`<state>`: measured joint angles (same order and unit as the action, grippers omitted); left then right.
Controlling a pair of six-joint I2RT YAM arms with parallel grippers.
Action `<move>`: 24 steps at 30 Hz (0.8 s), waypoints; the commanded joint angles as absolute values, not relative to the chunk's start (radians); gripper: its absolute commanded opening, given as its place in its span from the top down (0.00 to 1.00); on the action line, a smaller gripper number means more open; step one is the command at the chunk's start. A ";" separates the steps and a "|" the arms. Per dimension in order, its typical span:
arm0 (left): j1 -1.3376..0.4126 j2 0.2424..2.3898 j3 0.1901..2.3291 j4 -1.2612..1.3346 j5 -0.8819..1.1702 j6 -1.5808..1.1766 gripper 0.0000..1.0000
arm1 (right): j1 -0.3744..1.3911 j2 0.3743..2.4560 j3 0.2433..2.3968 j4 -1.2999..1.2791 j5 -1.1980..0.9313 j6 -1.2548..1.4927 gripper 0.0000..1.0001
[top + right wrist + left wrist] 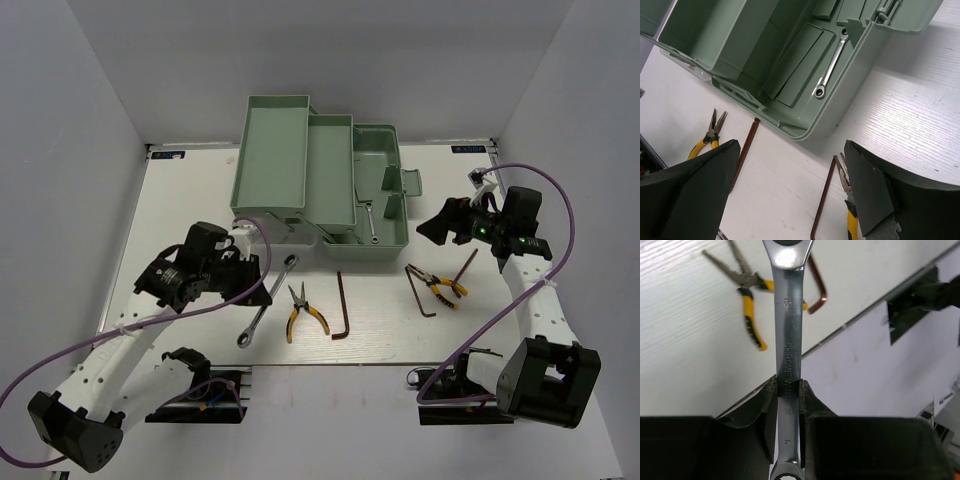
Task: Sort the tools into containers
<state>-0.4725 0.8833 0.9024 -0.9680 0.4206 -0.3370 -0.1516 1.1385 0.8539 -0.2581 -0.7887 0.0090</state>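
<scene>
Top view: the toolbox [300, 150] stood open at the back of the table [190, 200], trays fanned out. One wrench [371, 222] lay in the bottom bin [390, 160] - the only tool sorted so far. The left gripper [256, 284] was clamped on the second wrench [257, 320], just in front of the box's left corner. From here I could not tell if it was clear of the surface. Loose on the table were the left pliers [300, 312], the left hex key [342, 305], the right hex key [421, 292], the right pliers [441, 286] and a third hex key. The right gripper [437, 226] hovered to the right of the box, fingers wide apart and empty.

Left wrist: both fingers were pressed onto the shank of the second wrench, with one of its ends at the top of the frame. The left pliers and the bend of the left hex key showed on the table beyond. The wrench looked raised, not resting.

Right wrist: the fingers were spread with nothing between them. The view looked down at the bin with the first wrench inside. The visible tray parts looked bare. The right pliers and right hex key were just below the fingers, untouched.

Judgement: one tool of seven binned, one in hand, five to go - early stage.
</scene>
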 commanded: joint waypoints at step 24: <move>-0.676 1.475 1.436 -0.428 0.631 -0.397 1.00 | -0.224 1.055 0.793 -0.210 -0.723 0.015 0.09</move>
